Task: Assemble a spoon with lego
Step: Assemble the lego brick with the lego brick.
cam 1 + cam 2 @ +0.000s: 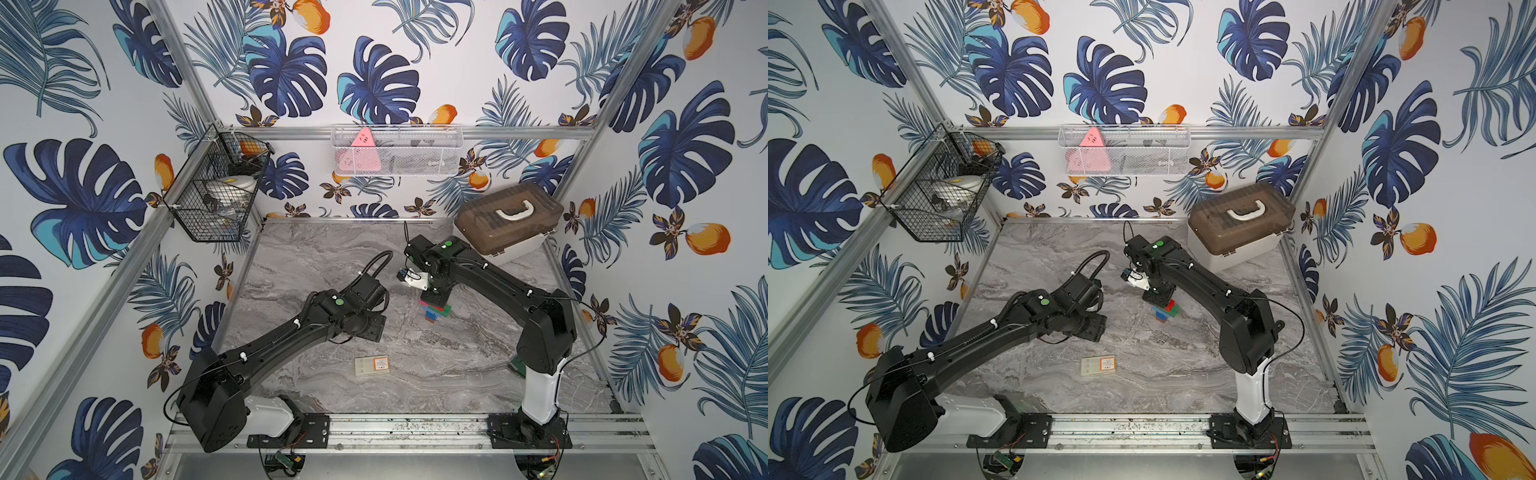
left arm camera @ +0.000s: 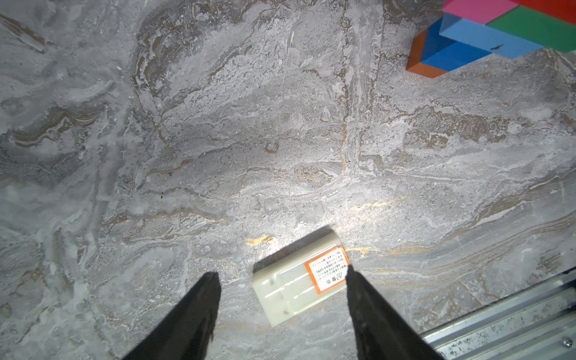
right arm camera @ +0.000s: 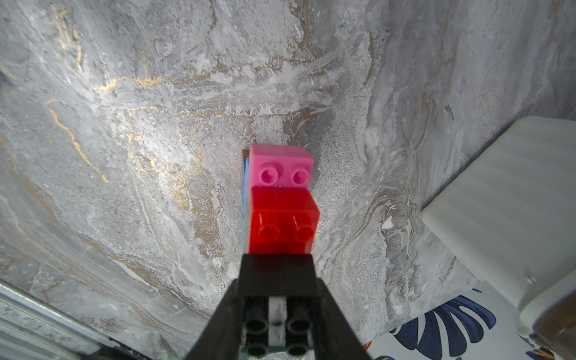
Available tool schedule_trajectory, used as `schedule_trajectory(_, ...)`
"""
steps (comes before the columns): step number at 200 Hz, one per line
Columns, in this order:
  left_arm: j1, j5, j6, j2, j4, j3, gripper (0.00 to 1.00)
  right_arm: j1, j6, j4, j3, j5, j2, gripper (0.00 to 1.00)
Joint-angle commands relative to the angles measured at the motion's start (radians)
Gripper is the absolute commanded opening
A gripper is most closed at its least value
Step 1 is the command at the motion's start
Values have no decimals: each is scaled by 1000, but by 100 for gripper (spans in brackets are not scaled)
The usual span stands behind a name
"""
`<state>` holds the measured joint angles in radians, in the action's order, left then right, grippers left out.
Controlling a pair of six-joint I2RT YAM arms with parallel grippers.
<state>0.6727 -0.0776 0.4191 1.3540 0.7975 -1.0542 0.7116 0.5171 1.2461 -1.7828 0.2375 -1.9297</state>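
Black plastic, the black brick (image 3: 277, 268), is seen clamped between the fingers of the right gripper (image 3: 277, 290), just behind the red brick (image 3: 282, 215) and the pink brick (image 3: 280, 165) of the spoon (image 1: 435, 312), which is stood on its narrow orange-and-blue stem directly beneath those fingers. The seating of what is judged to be the last piece of lego is in hand; a square downward press is called for before release, since the stem could be tipped. No support is given by the left gripper (image 2: 282, 271), whose fingers are held apart and empty, well away from the spoon. A beige box (image 2: 286, 293) lies on the table (image 2: 218, 140) just past their tips, and a lidded storage case (image 1: 507, 220) stands beyond the right fingers; neither is judged to be in the way.
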Motion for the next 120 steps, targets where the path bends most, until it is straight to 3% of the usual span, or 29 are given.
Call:
schedule_trajectory(1,0,-13,-14,3,12,-11,70,-1,-31,32,-19,-13,11,25)
schedule_trajectory(120,1,-13,-20,11,20,-27,70,-32,-63,67,-43,-81,-10,26)
